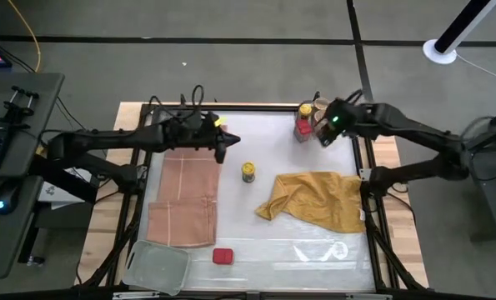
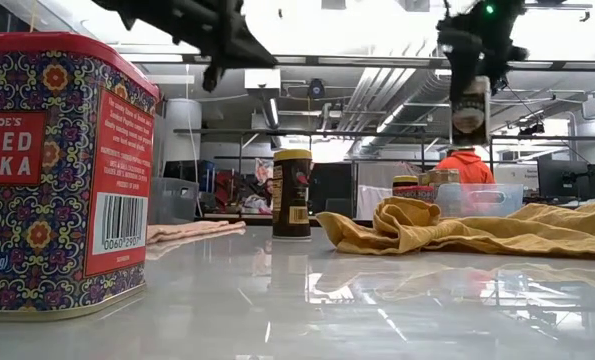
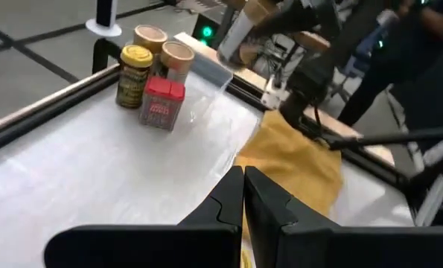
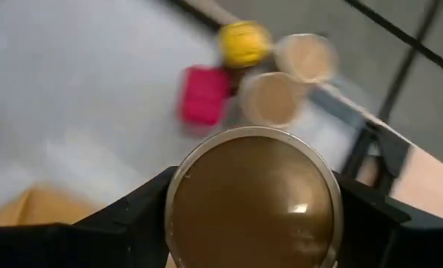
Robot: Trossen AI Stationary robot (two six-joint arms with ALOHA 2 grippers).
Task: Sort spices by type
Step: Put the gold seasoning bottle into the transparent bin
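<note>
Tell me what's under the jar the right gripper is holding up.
Below the held jar stand two tan-topped jars, a yellow-capped jar and a red tin; anything directly beneath is hidden.

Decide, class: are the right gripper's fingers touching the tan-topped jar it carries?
Touching. In the right wrist view the right gripper has both dark fingers pressed against the tan-topped jar.

Lab (exposed ceiling ducts (image 2: 377,95), monitors (image 2: 567,178) behind)

The red tin (image 2: 52,170) nearest the low camera is cropped at the edge, while in the right wrist view the jars beyond the held jar (image 4: 253,201) are blurred.
</note>
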